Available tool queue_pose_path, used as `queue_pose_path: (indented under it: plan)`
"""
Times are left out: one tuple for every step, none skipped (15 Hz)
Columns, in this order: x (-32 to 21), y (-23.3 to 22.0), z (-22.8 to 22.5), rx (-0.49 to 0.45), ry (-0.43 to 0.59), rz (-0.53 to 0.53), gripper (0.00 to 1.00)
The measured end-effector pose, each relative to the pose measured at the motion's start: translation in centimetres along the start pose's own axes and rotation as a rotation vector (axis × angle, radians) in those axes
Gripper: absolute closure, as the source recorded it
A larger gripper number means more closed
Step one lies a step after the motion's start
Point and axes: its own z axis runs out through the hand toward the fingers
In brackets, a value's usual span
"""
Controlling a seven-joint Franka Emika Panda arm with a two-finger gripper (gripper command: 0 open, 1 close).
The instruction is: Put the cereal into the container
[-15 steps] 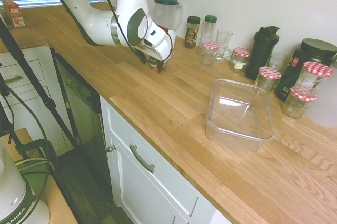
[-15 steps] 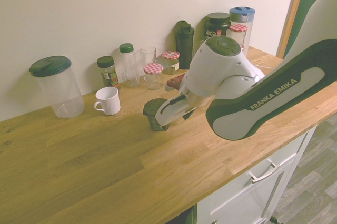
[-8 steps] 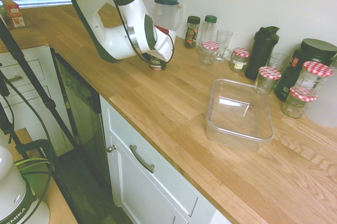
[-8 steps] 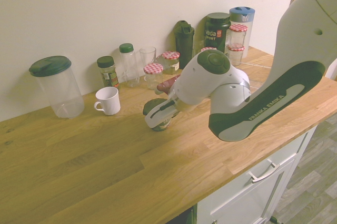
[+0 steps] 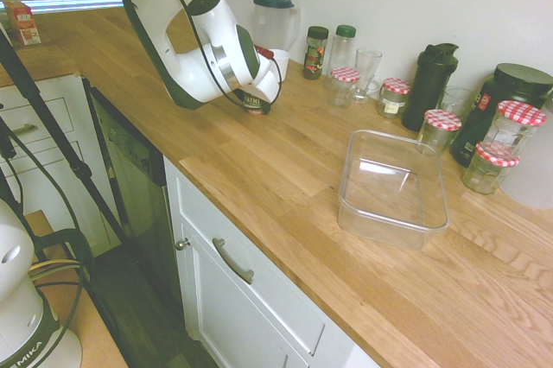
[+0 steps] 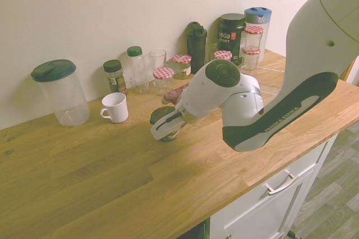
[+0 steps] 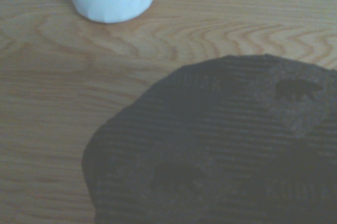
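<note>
Over cereal [image 6: 167,132]: tool [image 6: 162,129] open.

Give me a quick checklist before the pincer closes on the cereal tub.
1. Pincer down at the cereal: ok.
2. Pincer open: ok.
3. Fingers either side of the tub: cannot tell, the hand hides them.
4. Cereal upright on the counter: ok.
5. White mug apart from the tub: ok.
6. Container empty and open-topped: ok.
</note>
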Motion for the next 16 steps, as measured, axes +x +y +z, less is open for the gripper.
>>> queue_pose_path:
  plan:
    - [0.1, 0.1, 0.0, 0.003, 0.002, 0.003, 1.0]
    - [0.2, 0.1, 0.0, 0.007, 0.002, 0.005, 1.0]
    - [0.3, 0.2, 0.0, 0.009, 0.002, 0.005, 1.0]
    - [0.3, 0.2, 0.0, 0.011, 0.003, 0.006, 1.0]
    - [0.3, 0.2, 0.0, 0.012, 0.003, 0.006, 1.0]
    - [0.3, 0.2, 0.0, 0.012, 0.003, 0.008, 1.0]
    - [0.4, 0.2, -0.1, 0.012, 0.004, 0.01, 1.0]
    - [0.7, 0.1, -0.1, 0.013, 0.01, 0.012, 1.0]
    - [1.3, -0.1, -0.4, 0.016, 0.023, 0.015, 1.0]
    - [2.2, -0.5, -1.0, 0.023, 0.041, 0.02, 1.0]
    - [3.4, -0.7, -1.9, 0.025, 0.065, 0.036, 1.0]
    - [5.1, -0.7, -3.3, 0.018, 0.096, 0.061, 1.0]
    - [7.0, -0.4, -5.0, 0.0, 0.127, 0.087, 1.0]
    - [9.2, 0.2, -6.8, -0.025, 0.153, 0.117, 1.0]
    - [11.4, 1.0, -8.8, -0.051, 0.173, 0.143, 1.0]
    - [13.5, 1.9, -10.9, -0.075, 0.189, 0.168, 1.0]
